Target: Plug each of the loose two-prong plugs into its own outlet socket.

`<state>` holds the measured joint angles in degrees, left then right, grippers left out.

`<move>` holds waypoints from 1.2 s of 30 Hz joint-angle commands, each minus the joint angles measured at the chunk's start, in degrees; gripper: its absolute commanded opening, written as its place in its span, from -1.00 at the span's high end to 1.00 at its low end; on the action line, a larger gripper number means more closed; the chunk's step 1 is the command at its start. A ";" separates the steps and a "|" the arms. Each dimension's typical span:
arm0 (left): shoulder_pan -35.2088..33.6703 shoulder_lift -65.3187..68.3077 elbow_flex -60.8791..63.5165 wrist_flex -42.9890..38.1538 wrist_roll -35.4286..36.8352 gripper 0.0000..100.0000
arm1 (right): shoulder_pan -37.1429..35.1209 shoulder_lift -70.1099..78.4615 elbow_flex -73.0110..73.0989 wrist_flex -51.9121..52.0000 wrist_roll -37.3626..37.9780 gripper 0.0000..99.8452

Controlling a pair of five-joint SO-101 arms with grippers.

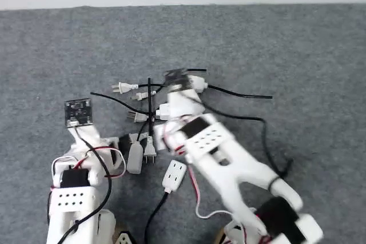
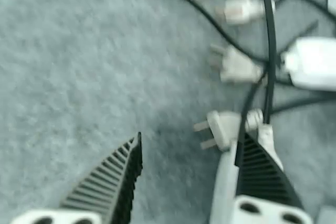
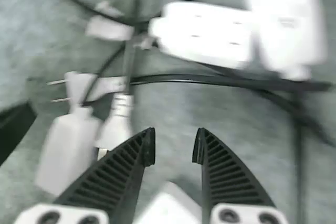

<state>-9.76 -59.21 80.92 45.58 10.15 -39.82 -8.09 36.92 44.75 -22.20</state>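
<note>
Grey carpet-like cloth covered the surface (image 1: 297,55), and white plugs (image 1: 121,88) and black cables (image 1: 240,94) lay tangled on it. The left hand (image 2: 193,140) was wide open and held nothing; its 2 black ridged fingers (image 2: 113,182) were well apart over bare cloth. A loose 2-prong plug (image 2: 226,127) lay right at the tip of 1 finger; whether it touched the finger I could not tell. Its prongs pointed across the front of the open hand, toward the side of the other finger. Farther ahead of this hand lay 3 more plugs (image 2: 236,66), 1 beyond another, all apart from the fingers.

The right hand (image 3: 174,140) was only narrowly open, with a small gap between its fingertips, and nothing was between them. Ahead of this hand, beyond 1 of the black cables, lay a white outlet strip (image 3: 205,32). Off to 1 side of the hand, just beside 1 finger, lay a white adapter block (image 3: 65,148) and a slim white plug (image 3: 118,124). A little ahead of them a plug with 2 bare prongs (image 3: 73,85) rested free on the cloth.

In the high view a small white outlet tap (image 1: 174,175) on its own cable lay behind both hands, between the 2 arms, with its slotted face up.
</note>
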 commanded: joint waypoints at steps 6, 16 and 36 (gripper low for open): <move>-2.11 0.09 -0.40 -2.73 -0.53 0.46 | -1.27 10.95 -10.11 -4.35 -1.05 0.72; -2.11 0.18 -0.13 -2.81 -3.16 0.46 | -5.85 14.02 -13.71 -2.86 -5.10 0.72; -2.11 0.18 1.54 -4.75 -3.78 0.46 | -6.02 26.33 -24.26 1.71 -4.84 0.86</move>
<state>-11.60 -59.21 82.95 42.86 6.81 -45.27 18.11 16.18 45.45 -26.77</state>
